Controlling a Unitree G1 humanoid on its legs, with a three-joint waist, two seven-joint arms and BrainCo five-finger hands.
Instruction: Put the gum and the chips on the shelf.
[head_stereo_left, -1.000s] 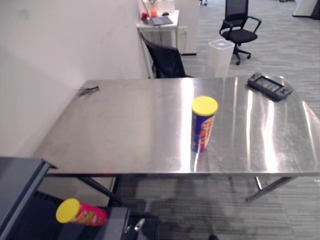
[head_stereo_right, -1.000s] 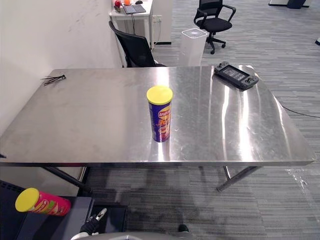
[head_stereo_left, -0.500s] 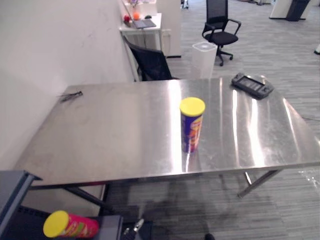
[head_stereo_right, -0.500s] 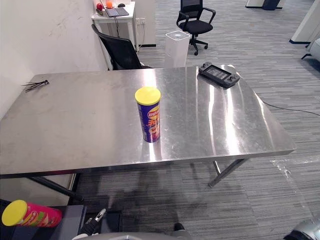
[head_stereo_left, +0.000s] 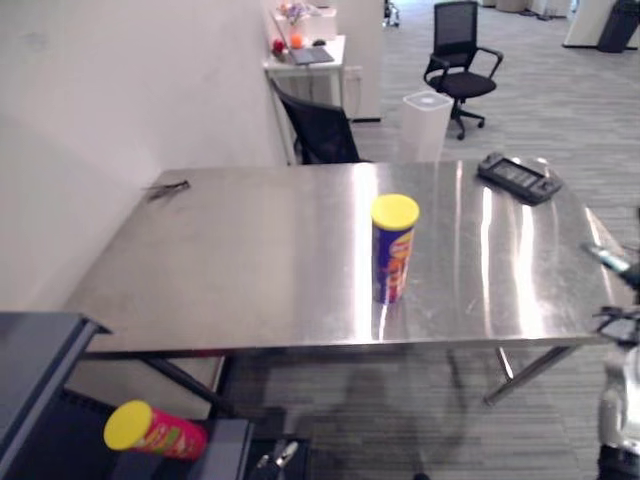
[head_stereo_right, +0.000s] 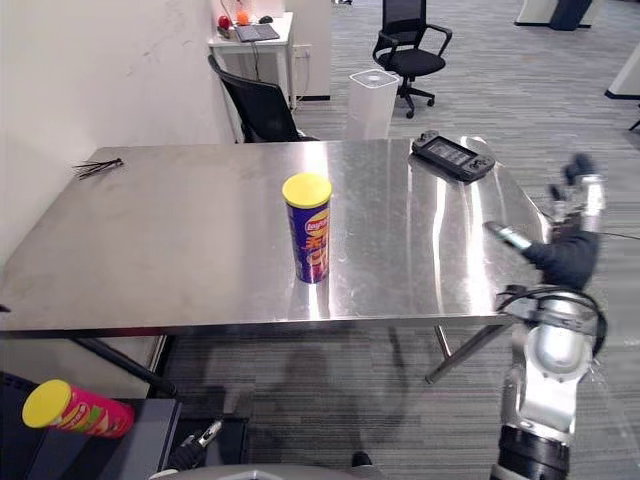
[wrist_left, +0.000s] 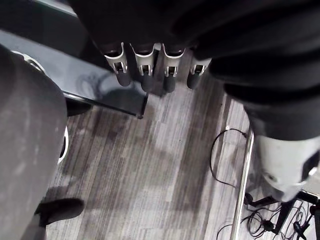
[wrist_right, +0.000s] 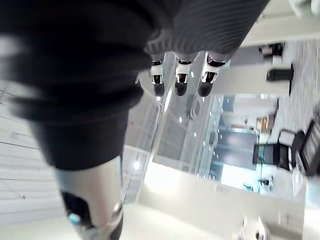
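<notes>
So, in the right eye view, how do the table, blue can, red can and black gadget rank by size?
Largest: table.
Then blue can and red can, about alike.
Smallest: black gadget, though it lies farthest off.

Bright glare streaks on table (head_stereo_right: 180, 240)

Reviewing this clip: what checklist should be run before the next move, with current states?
1. Blue chips can upright on the table, untouched: ok.
2. Right hand open and empty: ok.
3. Right hand at the can: not ok; it is raised off the table's right edge.
4. Left hand open, empty, hanging low: ok.
5. Red can, lying on its side at lower left, is on the shelf: ok.
6. Black handheld device clear of the can: ok.
</notes>
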